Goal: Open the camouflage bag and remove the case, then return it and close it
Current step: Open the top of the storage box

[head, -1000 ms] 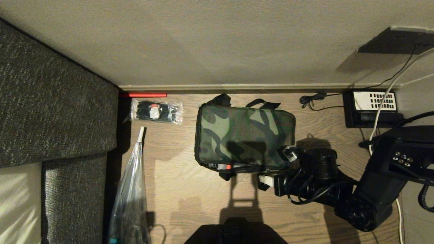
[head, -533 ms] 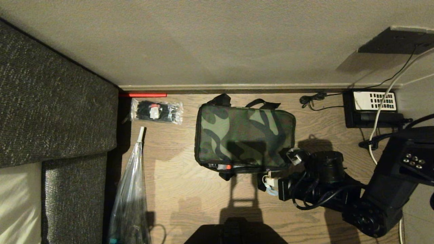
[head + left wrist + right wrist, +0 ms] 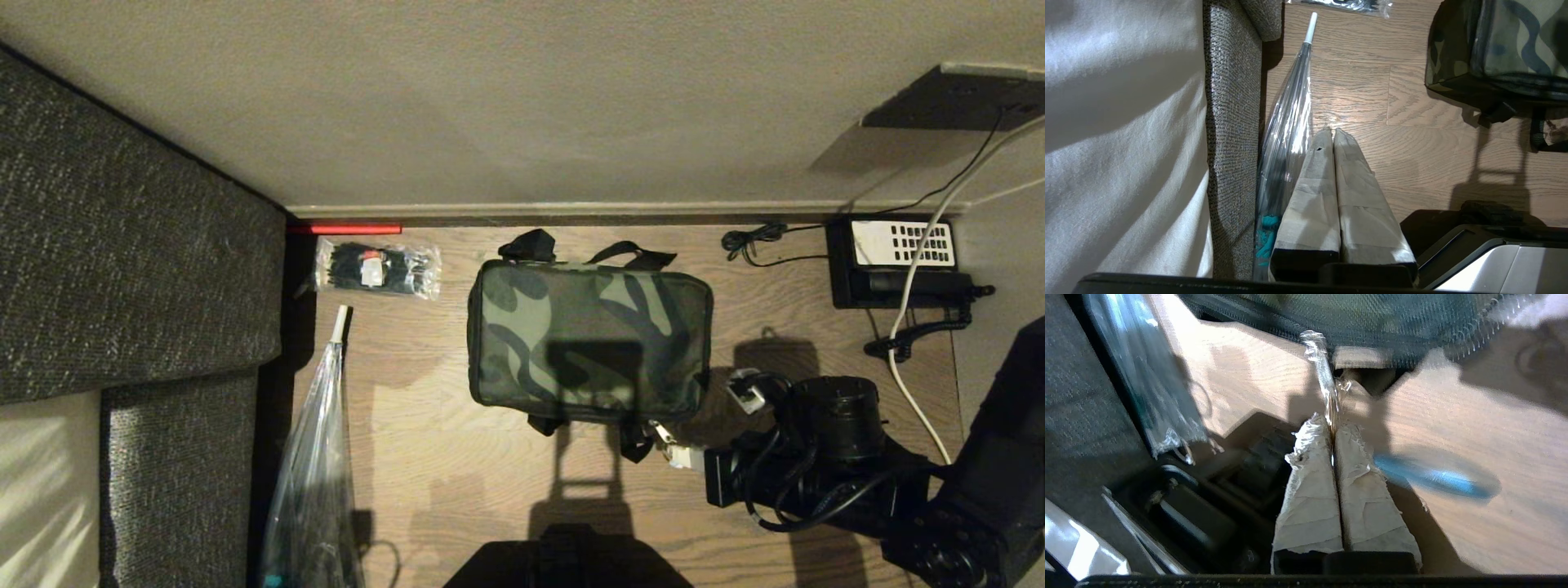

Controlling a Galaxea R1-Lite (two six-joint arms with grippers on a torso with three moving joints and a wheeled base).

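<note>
The camouflage bag (image 3: 588,339) lies on the wooden floor with its lid down. It fills the far edge of the right wrist view (image 3: 1372,322). My right gripper (image 3: 679,451) is at the bag's near right corner. In the right wrist view its taped fingers (image 3: 1333,424) are shut on the metal zipper pull at the bag's zipper edge. A blue loop (image 3: 1433,479) hangs blurred beside the fingers. My left gripper (image 3: 1333,132) is parked, shut and empty, to the left of the bag. The case is out of view.
A grey sofa (image 3: 122,245) borders the left side, with a clear folded umbrella (image 3: 314,465) lying along it. A packet of black ties (image 3: 375,269) sits near the wall. A black telephone (image 3: 898,261) and cables (image 3: 914,327) lie at the right.
My right arm has drawn back to the right and toward me, its fingers closing on the zipper pull. The red-marked gap at the bag's near edge no longer shows, and the bag shifted slightly.
</note>
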